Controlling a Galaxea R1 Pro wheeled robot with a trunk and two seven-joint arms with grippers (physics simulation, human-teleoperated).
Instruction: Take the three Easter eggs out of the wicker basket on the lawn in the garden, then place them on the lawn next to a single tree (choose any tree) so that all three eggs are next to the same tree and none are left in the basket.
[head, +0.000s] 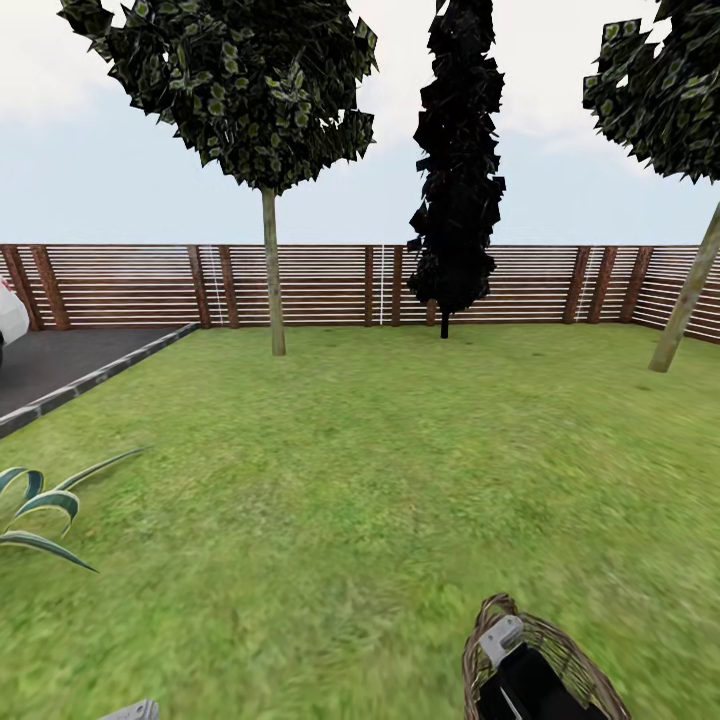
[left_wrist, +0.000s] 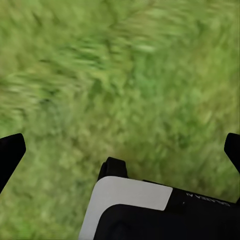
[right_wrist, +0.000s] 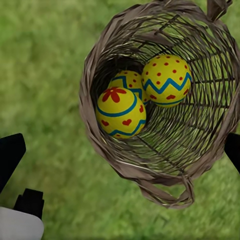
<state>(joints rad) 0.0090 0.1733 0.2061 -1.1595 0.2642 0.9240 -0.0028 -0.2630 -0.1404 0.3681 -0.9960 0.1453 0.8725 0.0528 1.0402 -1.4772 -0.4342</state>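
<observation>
Head view: basket (head: 545, 665) on the lawn (head: 380, 470) at the near right, the right arm above it; a thin-trunked tree (head: 272, 270) stands well beyond. Left wrist view: left gripper (left_wrist: 120, 150) spread open over bare grass. Right wrist view: right gripper (right_wrist: 120, 152) open above the basket, revealing three eggs (right_wrist: 142, 95) inside. No egg is out yet; next, descend and grasp one.

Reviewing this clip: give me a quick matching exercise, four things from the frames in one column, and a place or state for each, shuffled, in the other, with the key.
Things:
1. Easter eggs
2. wicker basket
3. dark conifer
4. left gripper

Places or states:
A. stands before the wooden fence
B. fingers spread over bare lawn
C. lie inside the basket
D. sits on the grass beneath the right gripper

Pairs: 1-C, 2-D, 3-A, 4-B
</observation>
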